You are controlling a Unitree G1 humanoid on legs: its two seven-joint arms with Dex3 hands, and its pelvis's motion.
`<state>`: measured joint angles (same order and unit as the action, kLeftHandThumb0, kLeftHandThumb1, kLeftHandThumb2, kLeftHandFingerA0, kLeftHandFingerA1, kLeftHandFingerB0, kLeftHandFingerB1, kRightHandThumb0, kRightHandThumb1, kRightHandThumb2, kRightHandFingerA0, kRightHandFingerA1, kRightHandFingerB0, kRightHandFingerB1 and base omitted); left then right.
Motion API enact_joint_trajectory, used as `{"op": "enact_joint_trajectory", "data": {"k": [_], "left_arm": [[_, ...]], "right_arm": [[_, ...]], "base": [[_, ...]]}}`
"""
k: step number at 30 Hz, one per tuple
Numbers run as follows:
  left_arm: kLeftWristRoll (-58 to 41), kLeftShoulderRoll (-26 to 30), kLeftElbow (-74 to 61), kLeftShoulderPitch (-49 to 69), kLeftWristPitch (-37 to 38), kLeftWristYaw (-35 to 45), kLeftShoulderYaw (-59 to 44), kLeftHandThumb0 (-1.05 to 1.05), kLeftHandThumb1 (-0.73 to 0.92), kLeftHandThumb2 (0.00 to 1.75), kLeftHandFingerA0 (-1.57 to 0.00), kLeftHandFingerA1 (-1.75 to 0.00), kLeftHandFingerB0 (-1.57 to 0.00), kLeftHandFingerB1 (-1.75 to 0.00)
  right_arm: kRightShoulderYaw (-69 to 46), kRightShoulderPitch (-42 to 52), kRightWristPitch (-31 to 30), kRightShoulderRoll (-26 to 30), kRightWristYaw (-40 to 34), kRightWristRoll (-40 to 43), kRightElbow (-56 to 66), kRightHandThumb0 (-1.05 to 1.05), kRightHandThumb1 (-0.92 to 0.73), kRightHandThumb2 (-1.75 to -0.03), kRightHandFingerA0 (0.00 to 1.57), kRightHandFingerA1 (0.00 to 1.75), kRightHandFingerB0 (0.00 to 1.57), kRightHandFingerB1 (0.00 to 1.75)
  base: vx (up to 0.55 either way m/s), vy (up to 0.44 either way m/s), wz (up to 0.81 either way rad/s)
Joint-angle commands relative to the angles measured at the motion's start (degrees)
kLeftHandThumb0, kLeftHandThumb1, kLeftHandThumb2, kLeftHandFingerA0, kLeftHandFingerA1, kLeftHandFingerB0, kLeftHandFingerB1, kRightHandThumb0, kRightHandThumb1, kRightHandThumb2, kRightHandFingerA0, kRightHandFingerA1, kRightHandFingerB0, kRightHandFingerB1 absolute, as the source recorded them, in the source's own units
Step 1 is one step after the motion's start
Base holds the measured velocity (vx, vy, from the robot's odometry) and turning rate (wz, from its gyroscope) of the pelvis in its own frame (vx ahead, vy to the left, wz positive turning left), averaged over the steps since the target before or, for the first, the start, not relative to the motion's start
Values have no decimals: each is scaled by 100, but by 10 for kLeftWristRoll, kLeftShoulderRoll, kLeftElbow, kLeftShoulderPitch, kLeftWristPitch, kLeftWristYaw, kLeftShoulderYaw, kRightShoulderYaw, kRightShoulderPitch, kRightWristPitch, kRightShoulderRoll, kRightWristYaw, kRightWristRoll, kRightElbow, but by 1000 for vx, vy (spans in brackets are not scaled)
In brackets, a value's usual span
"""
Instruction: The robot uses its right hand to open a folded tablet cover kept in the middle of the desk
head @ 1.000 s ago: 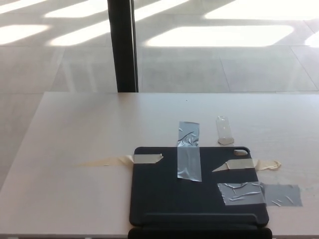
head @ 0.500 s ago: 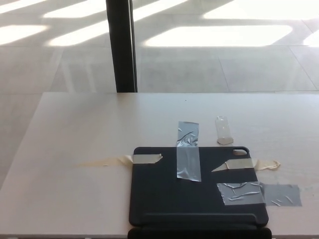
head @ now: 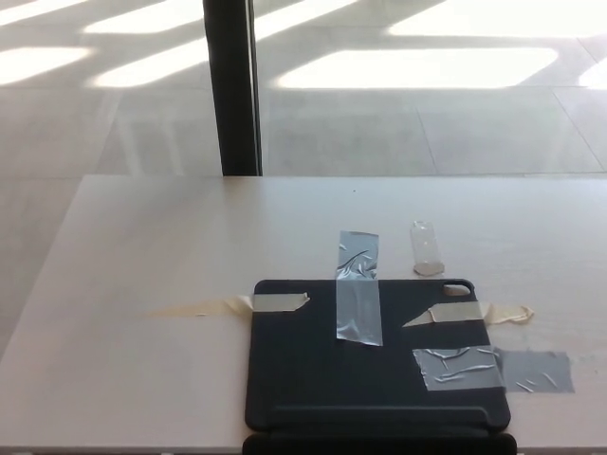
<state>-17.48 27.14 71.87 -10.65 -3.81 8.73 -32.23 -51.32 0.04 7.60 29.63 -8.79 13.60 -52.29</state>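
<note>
Closed tablet cover (head: 377, 355) taped flat on the table (head: 152, 246).
Grey and beige tape strips hold it down; neither hand shows, so their fingers cannot be judged.

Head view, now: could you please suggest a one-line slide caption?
Closed dark tablet cover taped to a pale desk with grey and beige strips; no robot hand in view.

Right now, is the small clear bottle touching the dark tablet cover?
Apart. The head view shows the clear bottle lying on the desk beyond the tablet cover, with a strip of bare desk between the bottle and the cover's far edge.
</note>
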Motion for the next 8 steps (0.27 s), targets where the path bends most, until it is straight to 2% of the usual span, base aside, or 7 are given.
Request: {"op": "enact_joint_trajectory", "data": {"k": [1, 2, 4, 5, 8], "left_arm": [[4, 16, -2, 11, 9, 6, 8, -88, 92, 70, -65, -76, -44, -60], [4, 18, 0, 11, 10, 6, 8, -90, 71, 107, -63, -78, -42, -65], [3, 21, 0, 12, 10, 4, 7, -90, 71, 107, -63, -77, -42, -65], [1, 20, 0, 11, 8, 3, 4, -88, 92, 68, -64, -77, -44, -61], [-6, 20, -1, 11, 3, -2, -3, -87, 92, 68, -61, -77, -44, -62]], "right_arm": [[18, 18, 35, 4, -1, 9, -12, -76, -88, -67, 73, 46, 54, 40], [23, 16, 38, 3, -3, 9, -16, -74, -88, -67, 73, 47, 54, 40], [29, 11, 42, 5, -2, 14, -27, -73, -88, -67, 72, 46, 53, 40], [32, 13, 41, 5, -2, 15, -27, -75, -89, -67, 75, 47, 53, 40], [37, 12, 45, 5, -4, 17, -28, -74, -89, -67, 75, 47, 53, 40]], "base": [[0, 0, 0], [0, 0, 0], [0, 0, 0], [0, 0, 0], [0, 0, 0]]}}
